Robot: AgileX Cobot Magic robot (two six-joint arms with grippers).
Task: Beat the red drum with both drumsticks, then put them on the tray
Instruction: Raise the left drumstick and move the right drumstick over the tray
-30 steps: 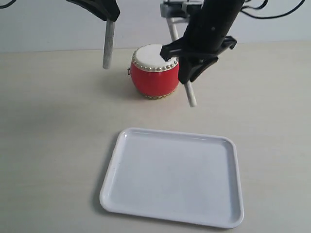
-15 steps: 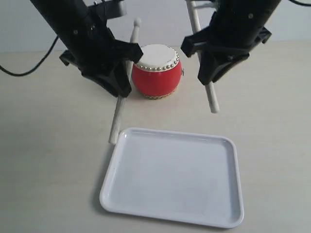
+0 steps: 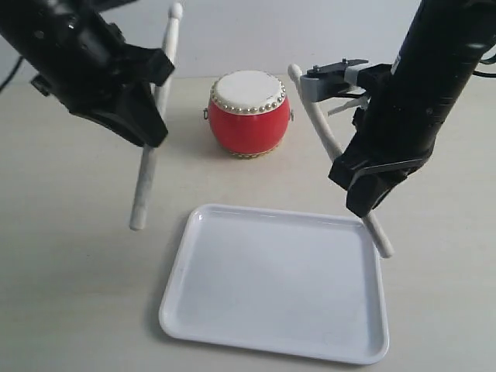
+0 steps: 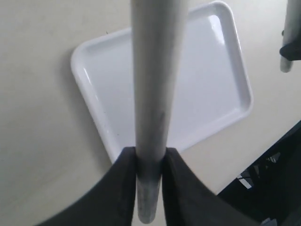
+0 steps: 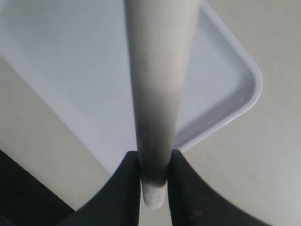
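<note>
The left drumstick [image 3: 144, 190] is clamped in the left gripper [image 4: 149, 164] beside the white tray [image 3: 279, 287], and the right drumstick [image 3: 318, 118] in the right gripper [image 5: 154, 165] near the tray's right rim. The red drum [image 3: 248, 116] is seen standing beyond, between the sticks.

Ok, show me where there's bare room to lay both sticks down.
The glossy white rectangular plastic tray is bare from rim to rim. Open tabletop also lies left of it, and between its far rim and the small red barrel drum. Crowded either side of the drum: the left pale wooden drumstick and the right drumstick hang there, gripped.
</note>
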